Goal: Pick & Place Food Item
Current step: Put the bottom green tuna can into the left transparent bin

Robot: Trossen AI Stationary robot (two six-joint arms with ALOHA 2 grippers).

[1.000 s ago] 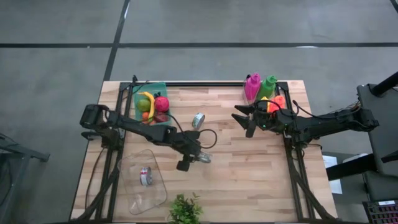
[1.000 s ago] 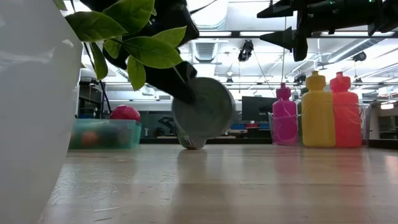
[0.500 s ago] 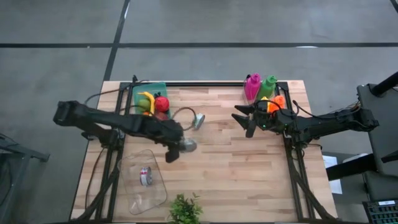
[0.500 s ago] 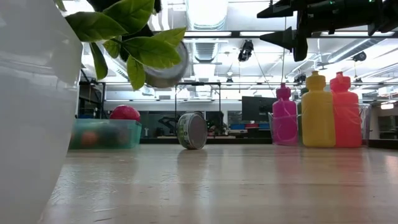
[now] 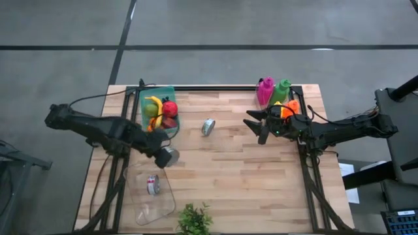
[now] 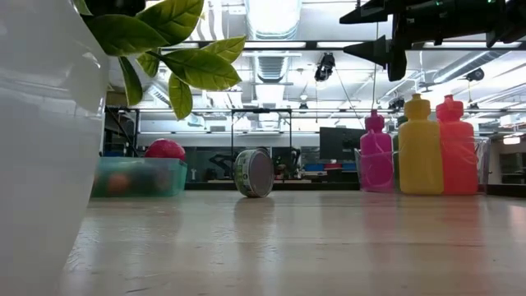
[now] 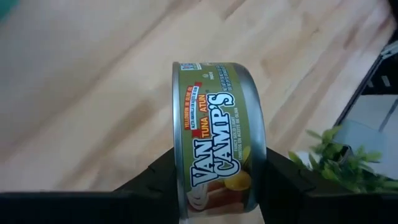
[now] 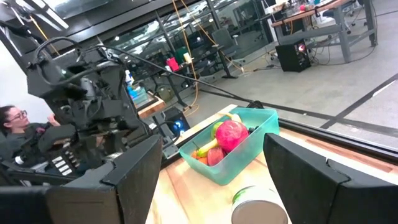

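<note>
- High view: The left gripper (image 5: 164, 156) carries a tuna can (image 5: 167, 156) above the left part of the wooden table (image 5: 248, 189), just beside the clear plastic container (image 5: 151, 190) where another can (image 5: 152, 185) already lies; the held can looks headed for that container. A second tuna can (image 5: 208, 126) stands on its edge mid-table, apparently awaiting its turn. The green fruit bin (image 5: 159, 111) sits at the far left corner, the squeeze bottles (image 5: 273, 92) at the far right. The right gripper (image 5: 257, 127) waits in the air near those bottles, jaws apart and empty.
- Low view: The can on edge (image 6: 254, 173) stands alone on the boards, its green label too small to read. The teal fruit bin (image 6: 136, 176) lies to one side, pink, yellow and red bottles (image 6: 420, 145) to the other. A potted plant (image 6: 164, 45) and its white pot crowd the foreground.
- Left wrist view: The dark fingers (image 7: 152, 180) clamp the held can (image 7: 217, 143) by its two flat faces, so the label faces the camera: "VAN CAMP'S", "TUNA ATUN", and "YELLOWFIN" in small print along the rim.
- Right wrist view: The spread fingers (image 8: 134, 171) frame the fruit bin (image 8: 231, 147) and the top of the standing can (image 8: 260, 205); nothing lies between them. A seated person shows in the room behind.
</note>
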